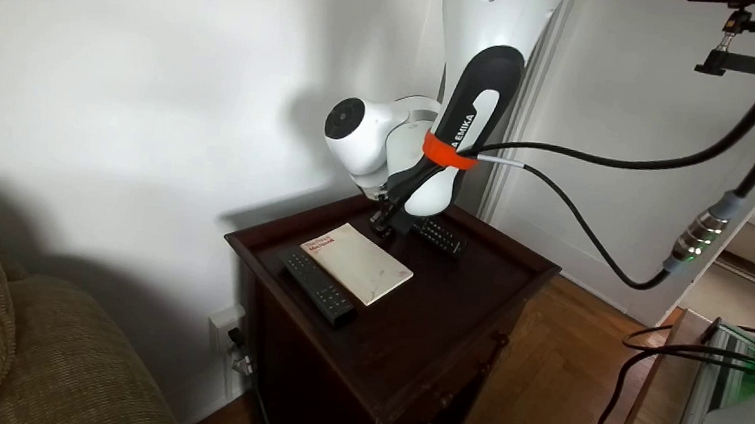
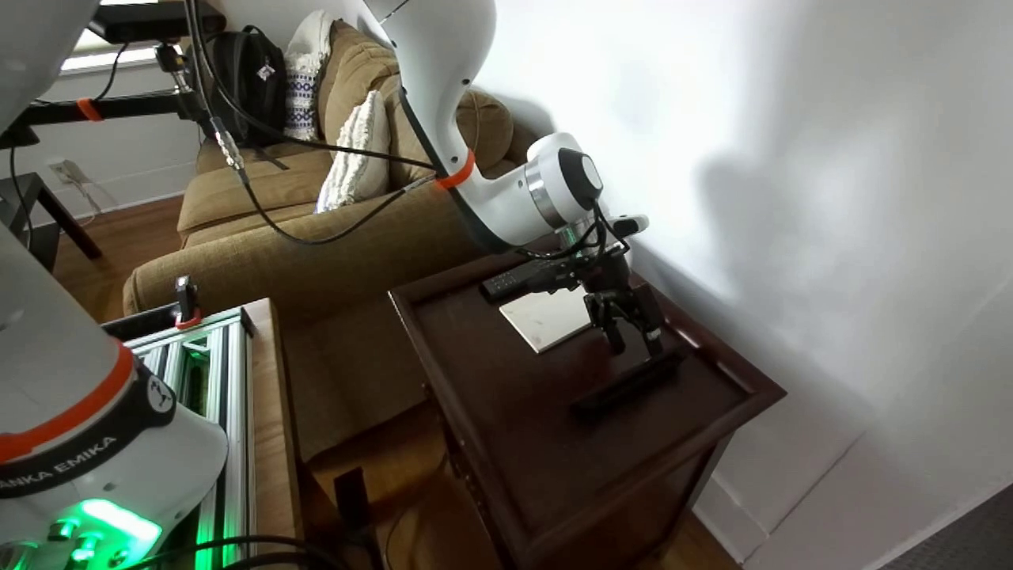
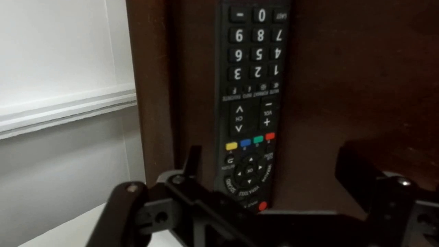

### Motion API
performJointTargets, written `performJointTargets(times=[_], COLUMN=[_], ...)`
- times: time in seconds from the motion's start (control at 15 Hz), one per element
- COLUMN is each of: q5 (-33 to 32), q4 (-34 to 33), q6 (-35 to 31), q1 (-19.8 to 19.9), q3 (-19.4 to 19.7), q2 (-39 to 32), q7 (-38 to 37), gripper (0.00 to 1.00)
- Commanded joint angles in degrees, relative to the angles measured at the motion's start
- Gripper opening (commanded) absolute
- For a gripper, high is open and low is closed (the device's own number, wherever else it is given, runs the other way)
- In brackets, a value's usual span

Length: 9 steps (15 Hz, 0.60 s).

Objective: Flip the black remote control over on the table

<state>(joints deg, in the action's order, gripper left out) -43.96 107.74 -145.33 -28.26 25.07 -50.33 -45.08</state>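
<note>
Two black remotes lie on the dark wooden table (image 1: 457,317). One black remote control (image 3: 255,113) shows its number keys and coloured buttons face up in the wrist view, its red-button end nearest my hand. It also appears in both exterior views (image 1: 443,238) (image 2: 617,389). My gripper (image 3: 269,161) stands open above that end, the remote between the spread jaws and closer to the left finger (image 3: 193,159). In an exterior view the gripper (image 2: 633,339) points down just over the remote; contact cannot be told. The second remote (image 1: 318,288) lies buttons up, away from the gripper.
A pale booklet (image 1: 357,263) lies between the two remotes. The table has a raised rim (image 2: 736,380) and stands against a white wall (image 1: 151,114). A brown sofa (image 2: 332,261) is close beside it. Cables (image 1: 583,159) hang from the arm.
</note>
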Motion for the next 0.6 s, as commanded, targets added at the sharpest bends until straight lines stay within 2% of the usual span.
performJointTargets(times=[0.0, 0.2, 0.4, 0.53], q5=[-4.24, -6.87, -9.41, -9.70], q4=[-0.23, 1.01, 4.08, 7.36], q6=[-1.38, -2.01, -5.05, -10.28], q1=[2.28, 2.82, 4.96, 8.62], q3=[-1.89, -2.43, -3.04, -4.51], q2=[0.11, 2.20, 6.26, 9.75], q7=[-3.68, -5.57, -6.56, -4.59], gripper=[1.00, 1.00, 1.00, 1.00])
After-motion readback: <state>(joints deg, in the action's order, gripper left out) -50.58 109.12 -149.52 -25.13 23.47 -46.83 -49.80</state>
